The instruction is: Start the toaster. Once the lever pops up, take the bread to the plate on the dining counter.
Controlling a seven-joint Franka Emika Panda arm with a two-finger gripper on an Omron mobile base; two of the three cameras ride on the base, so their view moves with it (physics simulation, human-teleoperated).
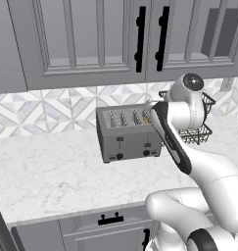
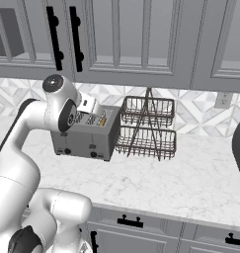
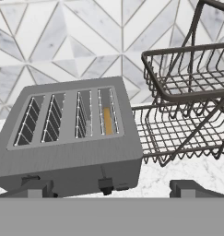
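Toaster (image 3: pixel 69 138), a boxy matte-grey metal one, sits on the white marble-look counter (image 1: pixel 47 171) with its back to the patterned tile wall, its front facing the robot so the controls can be reached. It has four top slots; one tan slice of bread (image 3: pixel 107 120) stands in the rightmost slot, sunk low. Two dark levers and two black knobs sit on its front. At the toaster's three o'clock stands one two-tier dark wire basket rack (image 3: pixel 187 106). The gripper (image 3: pixel 111 188) hovers just above the front edge, released and wide, probably lining up with the right lever (image 3: pixel 104 185).
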